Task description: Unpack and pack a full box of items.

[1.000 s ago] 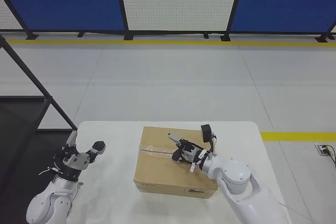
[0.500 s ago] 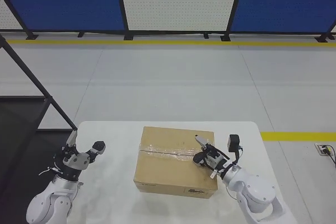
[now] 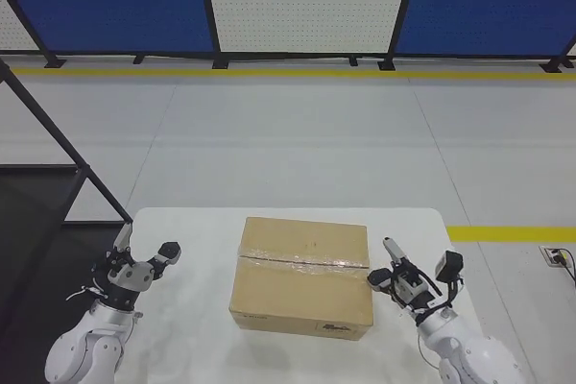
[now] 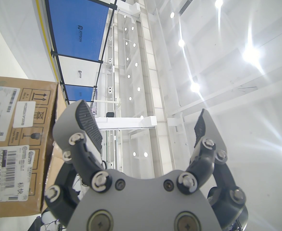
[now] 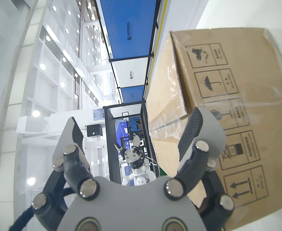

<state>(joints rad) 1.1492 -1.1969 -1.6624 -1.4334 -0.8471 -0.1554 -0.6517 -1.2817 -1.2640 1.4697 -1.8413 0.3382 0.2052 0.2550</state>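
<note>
A closed brown cardboard box [image 3: 302, 278] stands mid-table, with clear tape along its top seam. My right gripper [image 3: 384, 266] hovers just off the box's right side, open and holding nothing. In the right wrist view that gripper [image 5: 133, 121] is open beside the box's [image 5: 227, 92] printed side wall. My left gripper [image 3: 147, 245] is at the table's left edge, well apart from the box, open and pointing upward. In the left wrist view its fingers [image 4: 143, 114] are spread against the ceiling, with the box's [image 4: 18, 133] labelled side to one side.
The white table [image 3: 192, 307] has bare room to the left of the box and a narrow strip to its right. A black metal rack [image 3: 38, 192] stands off the table's left side. Blue and white partition panels [image 3: 298, 24] line the far floor.
My right gripper has drawn back from above the box's taped top, moving right to the box's right side. The left arm and the box have not moved.
</note>
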